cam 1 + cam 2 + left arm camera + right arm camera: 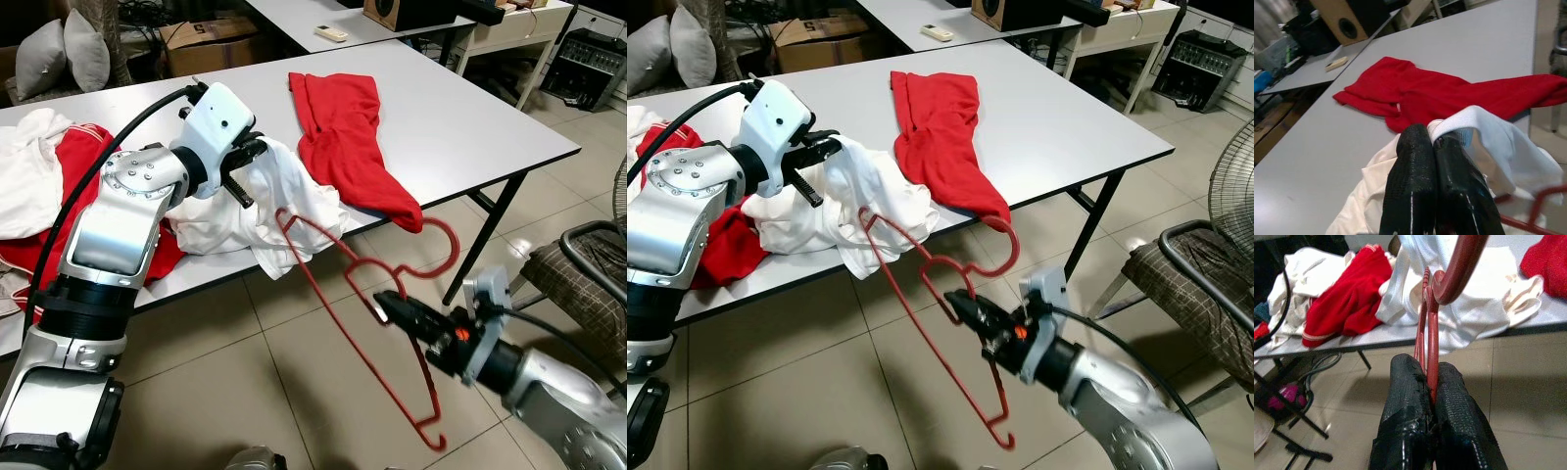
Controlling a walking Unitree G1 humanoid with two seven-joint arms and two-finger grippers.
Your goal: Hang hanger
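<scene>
The right gripper (pixel 384 302) clamps the red wire hanger (pixel 338 284) below its hook, holding it over the tiled floor (pixel 294 392) beside the grey table (pixel 470 127). The left gripper (pixel 247 168) pinches a white cotton shirt (pixel 265 211) at the table edge, next to a red garment (pixel 343 137).

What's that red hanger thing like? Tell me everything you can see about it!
The red hanger is thin and looks like coated wire or plastic, with a curved hook at the top and a small hook at its lowest corner. It hangs tilted in the air in front of the table's edge, above the tiled floor. The right gripper is shut on it near the neck. Its upper end reaches the white shirt, which the left gripper pinches.
</scene>
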